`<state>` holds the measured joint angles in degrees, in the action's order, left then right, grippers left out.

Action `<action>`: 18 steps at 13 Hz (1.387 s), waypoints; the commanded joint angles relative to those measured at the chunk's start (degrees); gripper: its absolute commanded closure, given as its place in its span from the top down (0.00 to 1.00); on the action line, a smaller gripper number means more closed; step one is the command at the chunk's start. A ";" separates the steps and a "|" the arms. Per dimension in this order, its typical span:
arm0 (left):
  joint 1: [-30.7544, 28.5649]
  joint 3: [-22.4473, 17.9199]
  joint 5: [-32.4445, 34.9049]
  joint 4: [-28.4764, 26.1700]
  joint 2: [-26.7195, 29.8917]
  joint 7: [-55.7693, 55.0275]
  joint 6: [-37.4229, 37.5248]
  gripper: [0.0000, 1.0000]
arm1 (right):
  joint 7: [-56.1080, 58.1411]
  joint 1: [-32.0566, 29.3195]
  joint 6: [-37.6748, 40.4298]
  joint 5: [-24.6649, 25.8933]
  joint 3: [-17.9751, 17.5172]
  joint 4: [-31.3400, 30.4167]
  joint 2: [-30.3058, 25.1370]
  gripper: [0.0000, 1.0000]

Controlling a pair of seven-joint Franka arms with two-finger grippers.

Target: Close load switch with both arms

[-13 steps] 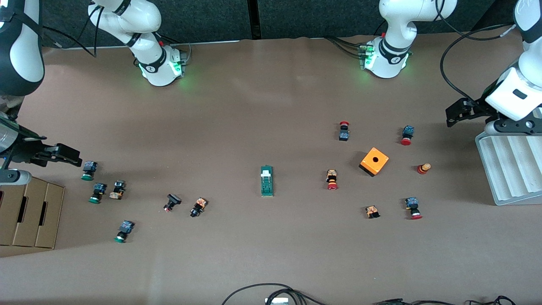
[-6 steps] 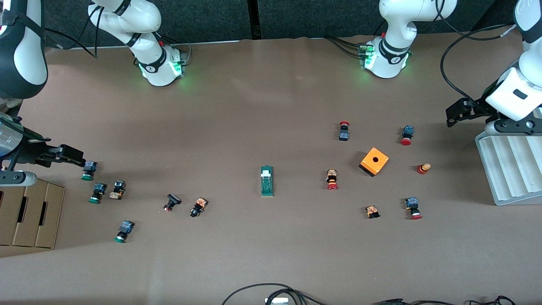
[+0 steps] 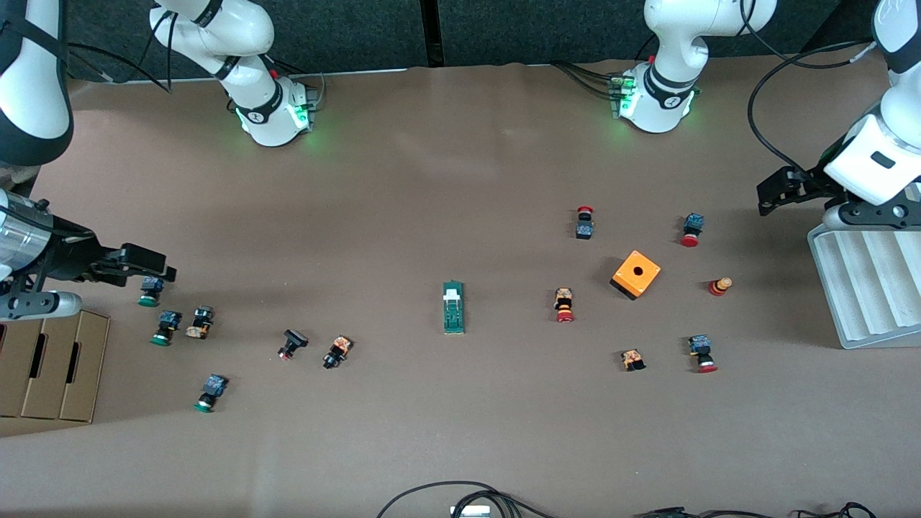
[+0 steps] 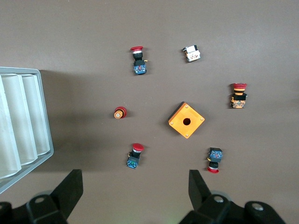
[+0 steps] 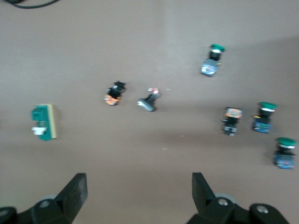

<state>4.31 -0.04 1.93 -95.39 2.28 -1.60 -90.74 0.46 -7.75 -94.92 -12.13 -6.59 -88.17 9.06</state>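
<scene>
The load switch [image 3: 453, 308], a narrow green block with a white handle piece, lies flat near the table's middle; it also shows in the right wrist view [image 5: 44, 122]. My right gripper [image 3: 152, 265] hangs open and empty over a green-capped button at the right arm's end of the table, well apart from the switch. Its black fingers [image 5: 77, 186] frame bare table. My left gripper [image 3: 773, 193] hangs open and empty at the left arm's end, beside the grey tray. The left wrist view shows no switch, and its fingers [image 4: 72, 184] stand wide apart.
An orange box with a hole [image 3: 636, 274] and several red-capped buttons [image 3: 565, 305] lie toward the left arm's end. Green-capped buttons [image 3: 166, 327] lie toward the right arm's end. A ribbed grey tray [image 3: 870, 288] and a cardboard box [image 3: 50, 363] stand at the table's ends.
My right gripper has moved toward the table's middle, over the nearest green-capped button. The left arm and the load switch have not moved.
</scene>
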 commanded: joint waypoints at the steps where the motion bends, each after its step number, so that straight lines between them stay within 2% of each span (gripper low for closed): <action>1: 0.26 0.04 0.53 1.44 -0.69 -0.51 0.13 1.00 | 1.03 -0.08 -0.79 -4.91 -0.09 0.36 2.44 1.00; 2: 0.26 0.04 0.53 1.44 -0.69 -0.51 0.13 1.00 | 3.99 0.01 -0.88 -6.67 -0.17 0.45 3.59 1.00; 4: 0.26 0.04 0.35 1.44 -0.61 -0.51 0.13 1.00 | 7.27 2.63 -3.85 -6.69 0.00 0.45 4.04 1.00; 5: 0.26 0.04 0.35 1.44 -0.69 -0.51 0.13 1.00 | 7.36 3.78 -4.48 -5.20 0.00 0.45 4.21 1.00; 7: 0.35 0.04 0.09 1.44 -0.69 -0.51 0.13 1.00 | 7.72 7.81 -4.75 2.77 0.00 0.45 4.13 1.00; 9: 0.35 0.04 0.00 1.44 -0.61 -0.51 0.13 1.00 | 7.89 12.12 -6.84 6.66 0.09 0.45 4.39 1.00; 15: 0.52 0.30 -0.26 1.35 -0.61 -3.22 0.13 1.00 | 8.95 14.60 -8.96 6.06 0.09 0.45 6.41 1.00; 18: 0.52 4.59 0.09 1.61 -0.61 -9.45 -0.05 1.00 | 9.12 14.16 -9.58 6.06 0.26 0.36 6.58 1.00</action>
<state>4.43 2.00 1.78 -95.31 2.25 -6.63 -90.79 9.07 6.72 -103.81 -6.57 -6.49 -88.18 15.37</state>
